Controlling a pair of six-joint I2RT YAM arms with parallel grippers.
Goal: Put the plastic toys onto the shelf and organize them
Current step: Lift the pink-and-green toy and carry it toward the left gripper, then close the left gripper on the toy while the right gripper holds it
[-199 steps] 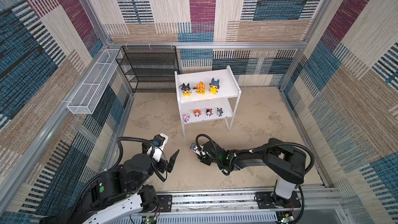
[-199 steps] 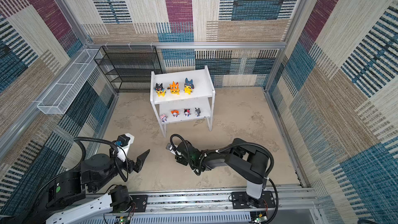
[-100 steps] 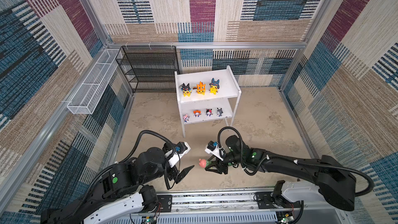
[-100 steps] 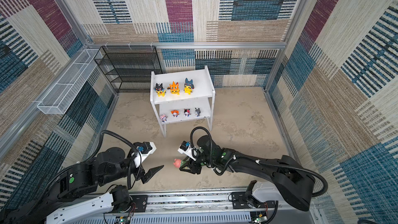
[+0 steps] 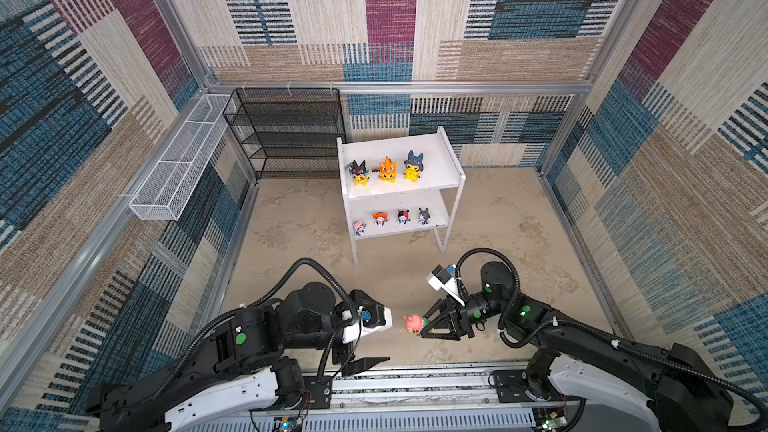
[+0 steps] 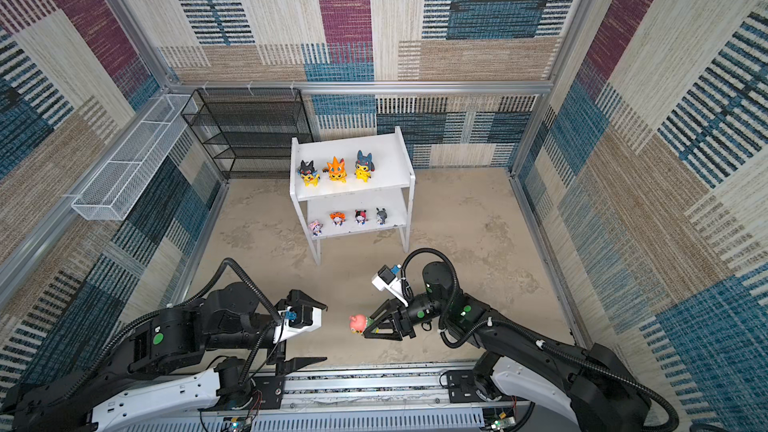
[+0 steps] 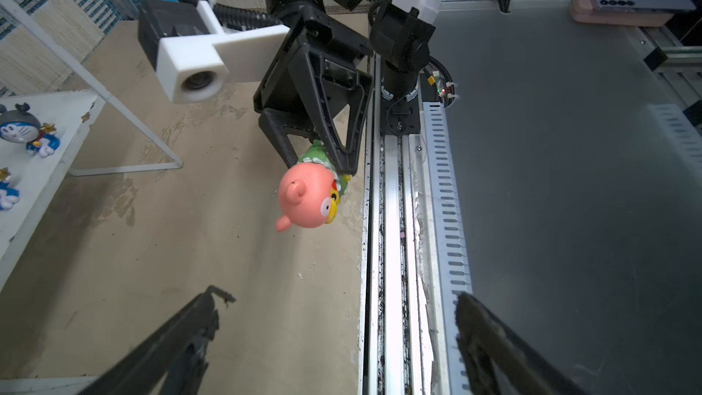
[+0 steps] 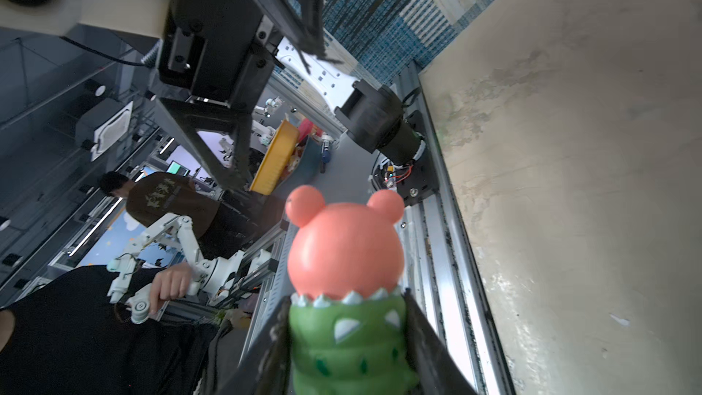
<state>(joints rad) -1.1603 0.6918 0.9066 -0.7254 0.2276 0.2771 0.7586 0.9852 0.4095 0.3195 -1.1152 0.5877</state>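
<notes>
While the right gripper (image 5: pixel 422 324) pinches the pink-and-green toy (image 5: pixel 413 322) by its green body, low in the middle of both top views, the toy's round pink head juts out sideways toward the left gripper (image 5: pixel 379 340). That gripper faces it from just to the left, with a clear gap between them. The left gripper's jaws are spread wide and carry nothing. In the left wrist view its two dark fingers (image 7: pixel 182 336) stand far apart, with the toy (image 7: pixel 307 199) hanging from the right gripper (image 7: pixel 323 163) beyond them. The right wrist view shows a black finger (image 8: pixel 421 332) pressed against each side of the spiky green body, the pink head (image 8: pixel 345 252) poking out past the tips. Higher up, at the centre of the top views, stands the white shelf (image 5: pixel 440 157), well apart from both grippers. On its upper board a black-hooded toy (image 5: pixel 360 172), an orange-hooded toy (image 5: pixel 387 170) and a blue-hooded toy (image 5: pixel 413 166) stand upright in a row. On the lower board four tiny toys (image 5: pixel 403 216) line up along the front edge. A black mesh rack (image 5: pixel 291 135) stands to the upper left of the shelf against the back wall, and a white wire basket (image 5: pixel 178 168) hangs on the left wall.
</notes>
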